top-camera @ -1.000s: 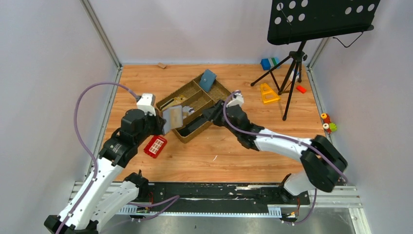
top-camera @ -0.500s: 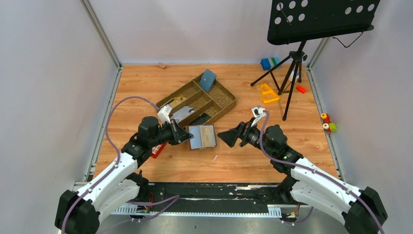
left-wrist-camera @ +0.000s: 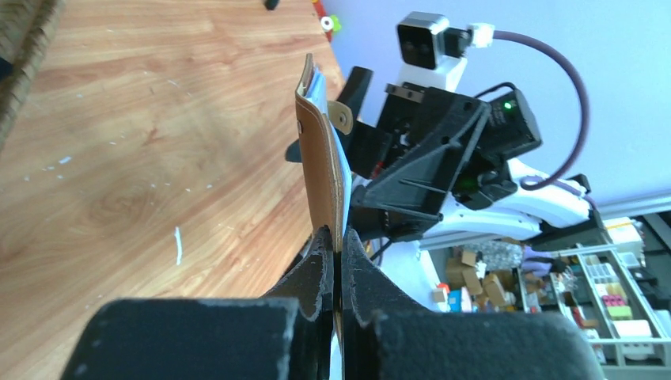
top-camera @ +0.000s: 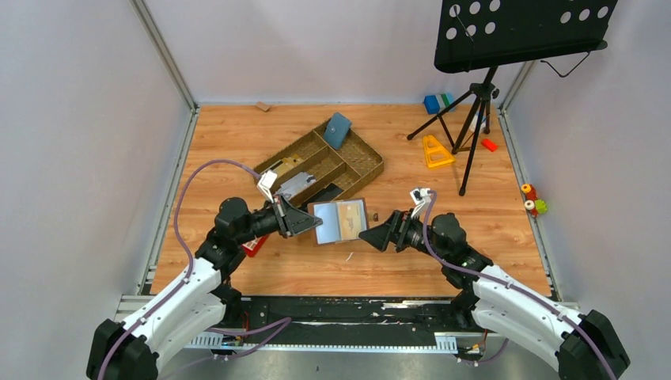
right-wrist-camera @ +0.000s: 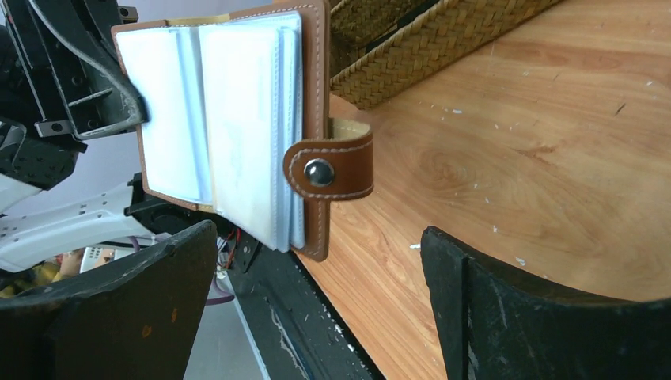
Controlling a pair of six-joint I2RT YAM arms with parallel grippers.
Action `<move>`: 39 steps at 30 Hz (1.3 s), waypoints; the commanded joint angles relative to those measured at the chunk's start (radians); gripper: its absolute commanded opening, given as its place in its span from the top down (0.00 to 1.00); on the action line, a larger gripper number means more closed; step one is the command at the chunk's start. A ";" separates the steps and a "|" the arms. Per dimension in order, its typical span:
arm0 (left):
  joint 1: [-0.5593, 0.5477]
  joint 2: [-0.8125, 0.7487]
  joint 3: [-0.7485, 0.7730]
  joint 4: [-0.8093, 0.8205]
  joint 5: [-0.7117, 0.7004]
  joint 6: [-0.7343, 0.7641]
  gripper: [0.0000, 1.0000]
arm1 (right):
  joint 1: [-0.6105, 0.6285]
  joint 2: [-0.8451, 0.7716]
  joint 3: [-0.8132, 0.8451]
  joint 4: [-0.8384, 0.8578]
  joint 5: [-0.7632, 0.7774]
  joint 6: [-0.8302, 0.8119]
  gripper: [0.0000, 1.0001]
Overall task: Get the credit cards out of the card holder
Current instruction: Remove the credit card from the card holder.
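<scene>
- while the left end effector (top-camera: 310,223) is clamped tight on one edge of the card holder (top-camera: 340,220), the holder hangs in the air above the tabletop (top-camera: 316,273). it sits just on the near side of the woven tray (top-camera: 370,165), about midway along the tabletop's near edge.
- from the left wrist view i see the brown cover edge-on. both fingers pinch it at its lower edge, and it rises straight away from the left end effector.
- the right end effector (top-camera: 372,235) has its jaws spread wide apart and holds nothing. it sits just beside the holder's free side, not touching it as far as i can tell.
- the relation that matters: the holder lies dead ahead of the right end effector, with its open face turned up and toward it. the clear sleeves (right-wrist-camera: 237,119) fan out between the lines of its two fingers (right-wrist-camera: 158,301).
- the holder's long spread runs from one arm toward the other, roughly along the near edge.
- the closing tab (right-wrist-camera: 332,170) hangs loose on the side away from the left end effector, and the sleeves' free edges lie on that same side.
- in my judgement the right arm should do the pulling, since it is nearer the sleeve openings, while the left only anchors.
- i cannot make out a card's edge inside the sleeves. from above, something tan shows in one half, no more.
- my worry: a wide close could catch a whole sleeve instead of a card.
</scene>
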 commanded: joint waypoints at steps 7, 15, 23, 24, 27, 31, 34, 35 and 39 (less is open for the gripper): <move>-0.002 -0.071 -0.055 0.209 0.108 -0.122 1.00 | -0.002 0.104 -0.020 0.326 -0.149 0.110 0.01; -0.010 -0.033 -0.088 0.325 0.138 -0.148 1.00 | -0.002 0.147 -0.008 0.388 -0.191 0.110 0.19; -0.010 0.008 -0.093 0.361 0.141 -0.137 1.00 | -0.016 0.132 -0.008 0.406 -0.187 0.123 0.31; -0.010 0.013 -0.094 0.368 0.144 -0.138 1.00 | -0.018 0.128 -0.008 0.406 -0.187 0.126 0.33; -0.011 0.017 -0.096 0.383 0.149 -0.142 1.00 | -0.021 0.118 -0.015 0.419 -0.184 0.140 0.35; -0.011 0.008 -0.097 0.351 0.147 -0.120 1.00 | -0.023 0.111 -0.019 0.425 -0.173 0.155 0.40; -0.010 -0.006 -0.096 0.312 0.130 -0.095 1.00 | -0.024 0.119 -0.018 0.432 -0.180 0.156 0.51; -0.010 -0.010 -0.094 0.294 0.120 -0.088 1.00 | -0.024 0.127 -0.017 0.436 -0.185 0.158 0.54; -0.011 -0.020 -0.074 0.218 0.090 -0.050 1.00 | -0.023 0.161 -0.010 0.456 -0.203 0.162 0.68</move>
